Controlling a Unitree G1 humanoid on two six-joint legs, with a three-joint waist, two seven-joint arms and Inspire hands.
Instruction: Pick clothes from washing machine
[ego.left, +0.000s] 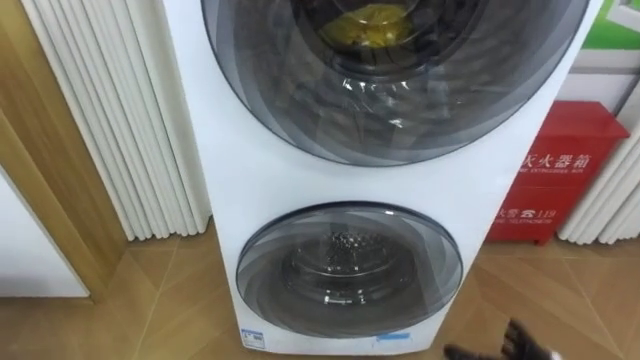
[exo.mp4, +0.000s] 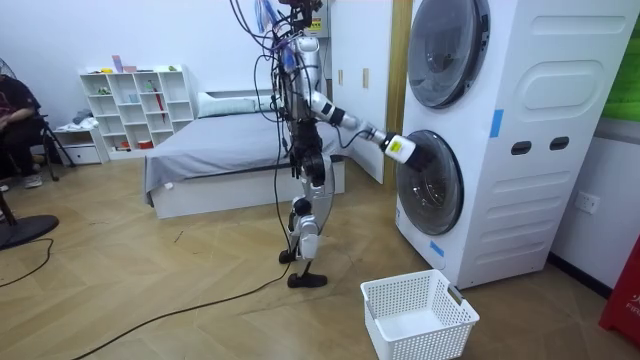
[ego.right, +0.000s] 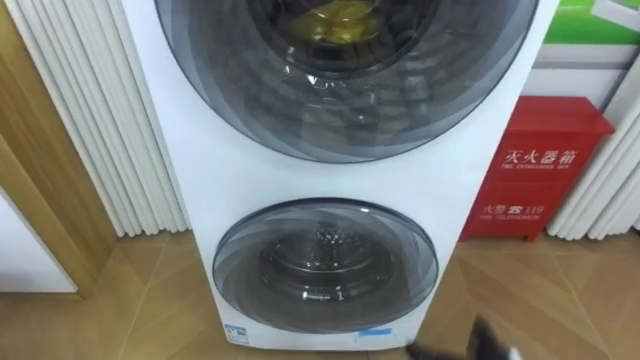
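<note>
Room view, item one: washing machine (exo.mp4: 520, 150), a white stacked unit with two round dark-glass doors, one above the other, both closed. The robot stands upright on the wood floor (exo.mp4: 150, 280) in front of the machine, facing it, with its right arm stretched out toward the front.

Right hand (exo.mp4: 412, 152): held out in front of the machine, on the robot's right. Whether it touches the machine cannot be told. In the left eye view a dark part of this hand shows below and to the right of the lower door. How far the hand is open, and whether it has hold of anything, cannot be told.

Clothes (ego.left: 365, 28): one bunched yellow cloth inside the machine's upper drum, seen through the glass of the upper door (ego.left: 450, 90), near its middle.

Basket (exo.mp4: 420, 315): white, perforated, open side up, on the floor just in front of the machine's lower front corner.

Red box (ego.left: 560, 170): on the floor just beside the machine, on the robot's right.

Ribbed panel (ego.left: 120, 120): white, with vertical ribs, just beside the machine on the robot's left.

Bed (exo.mp4: 230, 150): well apart from the machine, behind the robot.

Shelf unit (exo.mp4: 135, 105): white, open compartments, farther from the machine than the bed.

Person (exo.mp4: 15, 120): seated, farthest from the machine, at the room view's left edge.
</note>
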